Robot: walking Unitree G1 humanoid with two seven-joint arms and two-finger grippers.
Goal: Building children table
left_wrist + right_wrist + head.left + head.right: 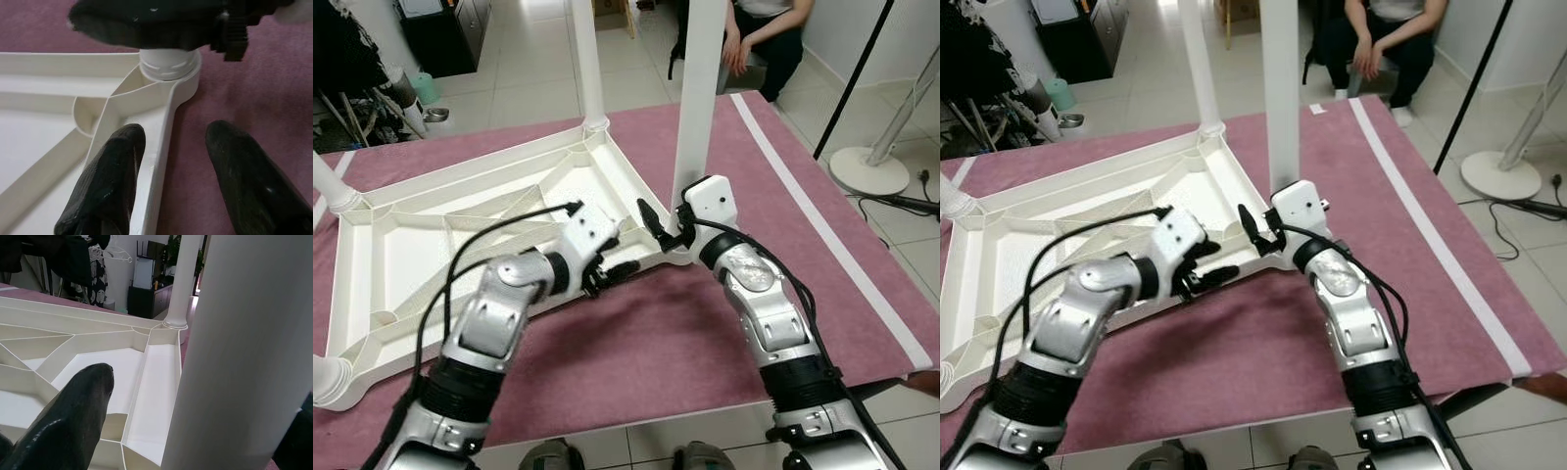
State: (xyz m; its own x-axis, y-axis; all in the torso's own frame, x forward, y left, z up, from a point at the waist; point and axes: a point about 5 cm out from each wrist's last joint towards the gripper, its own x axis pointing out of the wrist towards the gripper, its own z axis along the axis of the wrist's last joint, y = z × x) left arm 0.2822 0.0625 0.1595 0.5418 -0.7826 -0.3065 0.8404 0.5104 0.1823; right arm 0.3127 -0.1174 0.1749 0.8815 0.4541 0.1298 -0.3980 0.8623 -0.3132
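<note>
- Two black fingers (105, 186) of the left gripper (607, 269) stand apart astride the near rim of the tabletop (401, 245), one inside the frame and one over the mat, not clamped; the hand is moving above the rim, not steadying the frame.
- One finger (73, 416) of the right gripper (668, 227) lies beside the near leg (697, 98), with the leg between the fingers; whether they press on it cannot be told.
- That leg stands upright in the near corner socket (168, 66), just ahead of the left fingers, so I judge the right arm is seating or turning it home.
- Upside down on the maroon mat (636, 362), the white tabletop shows its ribs and sockets, which is why legs go in from above.
- Another leg (587, 59) rises at the far corner; others (328, 186) sit at the robot's left side.
- Beyond the mat, a person (764, 39) sits on the tiled floor's far side.
</note>
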